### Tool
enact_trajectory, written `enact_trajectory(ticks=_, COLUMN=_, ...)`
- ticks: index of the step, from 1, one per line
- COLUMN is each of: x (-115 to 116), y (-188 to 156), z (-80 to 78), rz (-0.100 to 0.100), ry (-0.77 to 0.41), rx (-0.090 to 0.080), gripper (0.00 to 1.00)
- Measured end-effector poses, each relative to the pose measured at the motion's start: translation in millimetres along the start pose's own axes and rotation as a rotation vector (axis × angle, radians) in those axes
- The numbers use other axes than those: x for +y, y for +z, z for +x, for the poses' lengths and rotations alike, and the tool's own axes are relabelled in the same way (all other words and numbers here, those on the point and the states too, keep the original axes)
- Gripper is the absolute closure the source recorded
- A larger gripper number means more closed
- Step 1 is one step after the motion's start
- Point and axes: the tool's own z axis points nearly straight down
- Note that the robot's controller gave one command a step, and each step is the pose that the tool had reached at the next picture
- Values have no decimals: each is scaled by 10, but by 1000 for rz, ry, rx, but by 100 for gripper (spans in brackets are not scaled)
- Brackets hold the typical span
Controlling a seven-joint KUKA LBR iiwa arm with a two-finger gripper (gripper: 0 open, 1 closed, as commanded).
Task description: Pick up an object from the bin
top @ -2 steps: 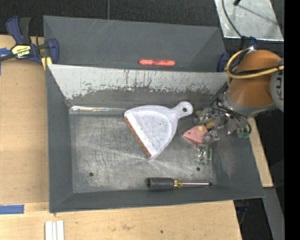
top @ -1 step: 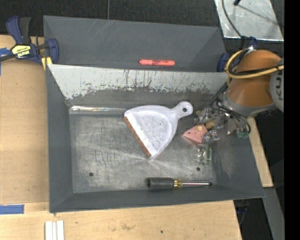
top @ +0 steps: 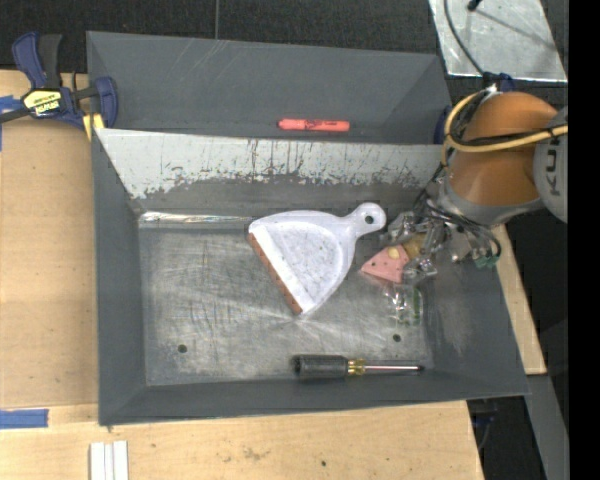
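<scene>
At the right side of the bin (top: 115, 298) floor, the pincer (top: 418, 258) hangs low under the arm's orange cover (top: 500, 158), its tip just beside, possibly touching, a pink wedge-shaped piece (top: 382, 267) with a yellowish patch. Pincer state: cannot tell whether released or clenched; the metalwork there is too cluttered to read. The wedge lies on the floor between the pincer and the handle of a white dustpan (top: 305, 253), which has a reddish-brown edge along its left side. Something pale and glassy, perhaps a clear plastic scrap (top: 408, 310), lies just below the pincer. A black-handled screwdriver (top: 355, 368) lies well apart, along the near wall. Judgement: the wedge is the likely target, not yet lifted. Risks: its sloped faces may let it squirt out sideways on closing; the dustpan handle close by may get nudged or caught; the right wall leaves little room.
</scene>
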Motion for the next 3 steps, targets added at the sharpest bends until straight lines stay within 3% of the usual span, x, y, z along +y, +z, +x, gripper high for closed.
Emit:
enact_trajectory(ticks=1, x=-85, y=-813, z=81, rz=-3, ry=88, rx=-8, gripper=100)
enact_trajectory(ticks=2, x=-84, y=-813, z=81, rz=-3, ry=89, rx=-8, gripper=100)
enact_trajectory(ticks=3, x=-100, y=-1247, z=138, rz=-4, ry=91, rx=-4, gripper=100)
